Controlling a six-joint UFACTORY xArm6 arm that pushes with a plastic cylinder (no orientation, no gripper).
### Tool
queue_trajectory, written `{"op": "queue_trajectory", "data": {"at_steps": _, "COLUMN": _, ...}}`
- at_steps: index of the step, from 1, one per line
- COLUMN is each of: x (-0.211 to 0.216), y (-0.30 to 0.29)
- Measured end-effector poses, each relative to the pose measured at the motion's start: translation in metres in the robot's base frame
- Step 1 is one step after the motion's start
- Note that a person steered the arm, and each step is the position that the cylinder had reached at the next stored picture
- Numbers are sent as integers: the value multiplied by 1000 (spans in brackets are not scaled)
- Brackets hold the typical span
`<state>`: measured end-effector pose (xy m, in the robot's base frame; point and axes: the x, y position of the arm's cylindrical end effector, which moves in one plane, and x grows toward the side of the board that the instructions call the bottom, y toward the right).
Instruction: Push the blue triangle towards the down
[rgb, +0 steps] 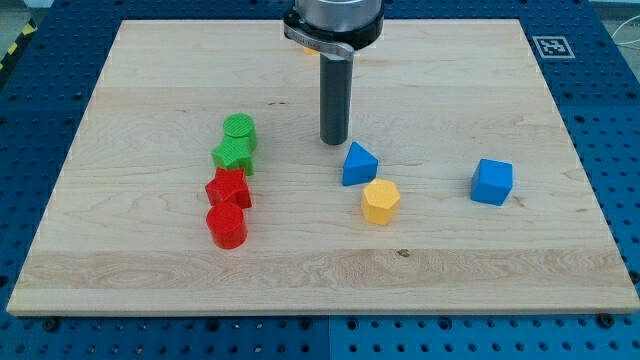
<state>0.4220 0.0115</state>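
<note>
The blue triangle (358, 164) lies near the middle of the wooden board (150, 80). My tip (334, 141) stands just above and slightly left of it, close but with a small gap. A yellow hexagonal block (380, 201) sits right below the blue triangle, nearly touching its lower right corner.
A blue cube (491, 182) lies to the right. At the left, a green cylinder (240, 130), a green star (233, 155), a red star (228, 188) and a red cylinder (227, 225) form a column. A marker tag (553, 46) is at the board's top right corner.
</note>
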Motion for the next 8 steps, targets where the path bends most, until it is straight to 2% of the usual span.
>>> {"op": "queue_trajectory", "data": {"at_steps": 2, "x": 17, "y": 4}}
{"op": "queue_trajectory", "data": {"at_steps": 8, "x": 26, "y": 13}}
